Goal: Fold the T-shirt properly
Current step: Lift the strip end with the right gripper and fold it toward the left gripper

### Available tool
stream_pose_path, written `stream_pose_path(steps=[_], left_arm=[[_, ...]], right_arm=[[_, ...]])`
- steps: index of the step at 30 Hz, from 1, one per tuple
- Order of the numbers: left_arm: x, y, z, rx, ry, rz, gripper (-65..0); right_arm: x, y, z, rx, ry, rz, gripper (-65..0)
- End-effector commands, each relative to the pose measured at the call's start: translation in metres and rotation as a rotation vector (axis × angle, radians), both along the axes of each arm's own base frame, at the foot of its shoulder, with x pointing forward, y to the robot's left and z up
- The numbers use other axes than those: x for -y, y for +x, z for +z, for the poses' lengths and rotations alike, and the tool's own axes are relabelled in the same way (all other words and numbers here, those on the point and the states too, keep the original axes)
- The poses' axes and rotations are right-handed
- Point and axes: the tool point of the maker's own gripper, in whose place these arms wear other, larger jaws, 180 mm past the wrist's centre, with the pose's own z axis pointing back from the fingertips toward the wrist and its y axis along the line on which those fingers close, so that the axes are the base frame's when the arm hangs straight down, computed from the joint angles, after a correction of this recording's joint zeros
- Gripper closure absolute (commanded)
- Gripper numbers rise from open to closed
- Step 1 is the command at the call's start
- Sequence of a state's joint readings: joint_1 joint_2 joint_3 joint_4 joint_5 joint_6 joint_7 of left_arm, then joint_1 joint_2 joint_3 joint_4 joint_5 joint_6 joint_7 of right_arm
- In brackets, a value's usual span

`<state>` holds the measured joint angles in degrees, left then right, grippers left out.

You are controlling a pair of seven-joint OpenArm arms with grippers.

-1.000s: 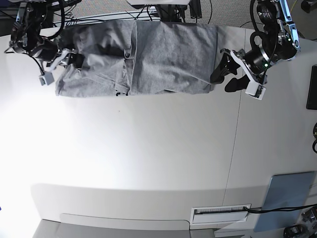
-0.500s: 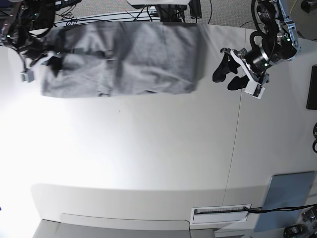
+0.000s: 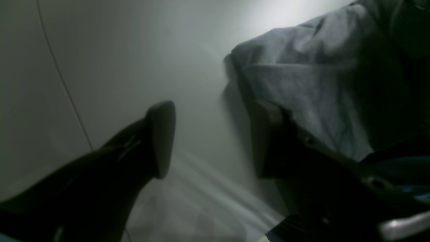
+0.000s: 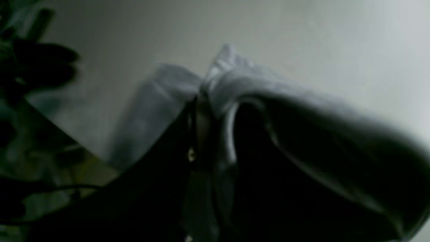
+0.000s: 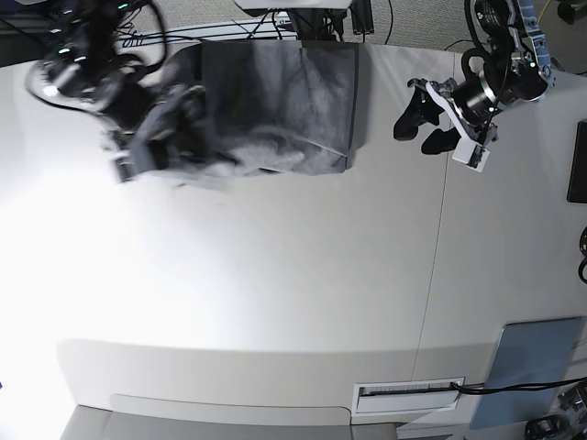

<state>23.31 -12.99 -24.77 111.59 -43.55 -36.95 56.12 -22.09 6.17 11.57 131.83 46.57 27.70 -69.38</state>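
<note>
T-shirt lies at the far edge of the white table, toward twelve o'clock in the base view, its long axis running nine to three across that edge. Its nine o'clock end is bunched and raised off the surface; the three o'clock end lies flat and squared.

The right gripper sits at that raised nine o'clock end. In the right wrist view its jaws are closed on a pinch of pale grey cloth, the fabric standing up just past the tips. The left gripper hangs beside the shirt's three o'clock edge, apart from it, with its jaws spread wide and nothing between them; the left wrist view shows bare table in the gap and the shirt's edge behind one finger.

So the shirt lies toward three o'clock from the closed jaws, and I judge the coming move to be carrying the held end along the long axis over the flat half. The right arm alone has the cloth.

Both the base view around the right gripper and the right wrist view are blurred, so how many layers are pinched cannot be made out. No lettering is visible.
</note>
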Motion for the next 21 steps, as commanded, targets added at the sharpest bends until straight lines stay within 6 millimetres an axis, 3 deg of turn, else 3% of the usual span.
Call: stream_pose_path(steps=[1,5,9,14,21], left_arm=[[0.0,0.003,0.009,0.035,-0.013,-0.001,-33.8],[0.0,0.001,0.007,0.027,-0.013,-0.001,-33.8],[0.0,0.0,0.007,0.025,-0.013,-0.002,-33.8],[0.0,-0.003,0.003,0.007,-0.006,-0.006,-33.8],[-0.007,-0.014,-0.009,-0.026,0.054,0.001,-33.8]], right_arm=[[-0.018,0.004,0.016,0.061,0.053,0.015,0.0],[-0.075,-0.002,0.013,0.061,0.084,0.085,0.0],[-0.116,-0.007,0.019,0.1,0.085,0.131,0.0],[-0.149,-0.012,0.021,0.123,0.092,0.164,0.0],[-0.187,-0.025,-0.006,0.049,0.139,0.246,0.0]])
